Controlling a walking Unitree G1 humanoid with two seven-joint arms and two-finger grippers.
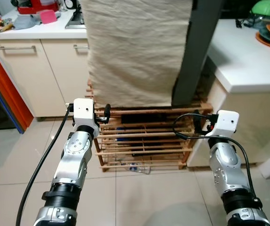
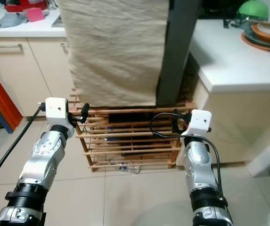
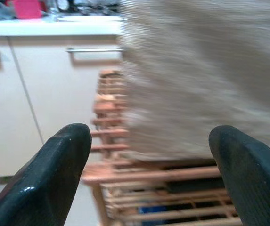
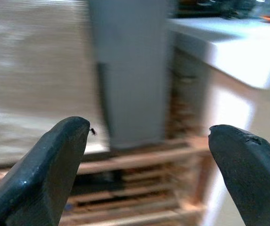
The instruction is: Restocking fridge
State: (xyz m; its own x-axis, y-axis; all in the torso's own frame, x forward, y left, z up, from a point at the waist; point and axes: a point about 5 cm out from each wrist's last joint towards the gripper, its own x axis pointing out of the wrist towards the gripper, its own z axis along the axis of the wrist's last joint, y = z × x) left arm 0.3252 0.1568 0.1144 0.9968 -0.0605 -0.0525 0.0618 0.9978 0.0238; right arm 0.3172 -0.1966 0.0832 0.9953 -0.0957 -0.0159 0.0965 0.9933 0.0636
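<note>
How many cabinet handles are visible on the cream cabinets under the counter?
2: one handle on the left cabinet door, another just right of it, partly cut off by the beige cloth. More may be hidden.

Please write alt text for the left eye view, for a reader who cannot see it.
Two silver robot arms reach toward a low wooden slatted rack on a tiled floor, the left gripper and right gripper at its top edge. A beige cloth hangs over something above it, between white cabinets and a white counter.

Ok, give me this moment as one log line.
left gripper open, empty | right gripper open, empty | both facing low wooden slatted rack under beige cloth
</note>
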